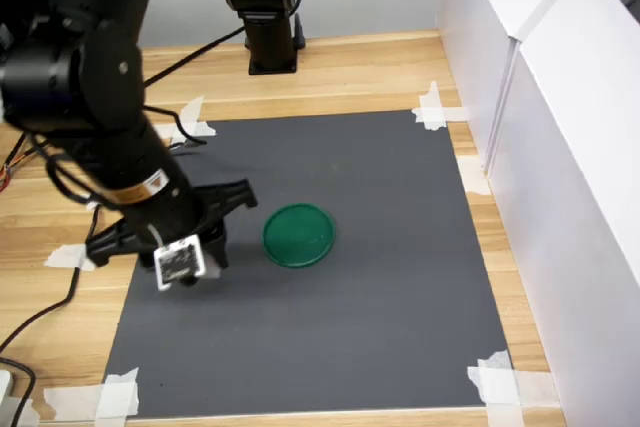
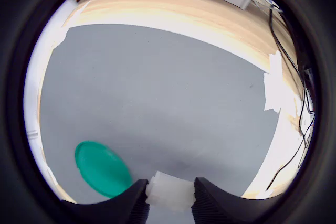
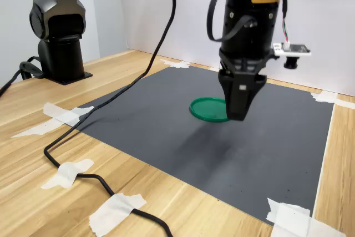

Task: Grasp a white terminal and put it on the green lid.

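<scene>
Pinched between the two dark fingers (image 2: 137, 203) at the near edge of the wrist view is the white terminal (image 2: 170, 191), so the gripper (image 2: 169, 200) is closed narrowly on that one block and carrying it above the grey mat (image 2: 168, 98). Holding it across its short width seems sensible: the ridged faces give the pads something to bite on, and the underside is left free for setting down.

From the gripper, the green lid (image 2: 101, 168) lies just off to one side and lower, flat on the mat. In the second exterior view the gripper (image 3: 239, 112) hangs in front of the lid (image 3: 206, 109), covering part of its rim. In the first exterior view the lid (image 1: 298, 235) sits clear to the right of the gripper (image 1: 185, 259). My judgement is that the carry is under way and the release is not yet due, since the block is not over the disc.

Counting: one terminal, one lid, one mat, one working arm. A second arm (image 1: 262, 2) stands well beyond the mat. Tape pieces (image 1: 432, 107) hold the mat's corners down, presumably to stop it sliding.
</scene>
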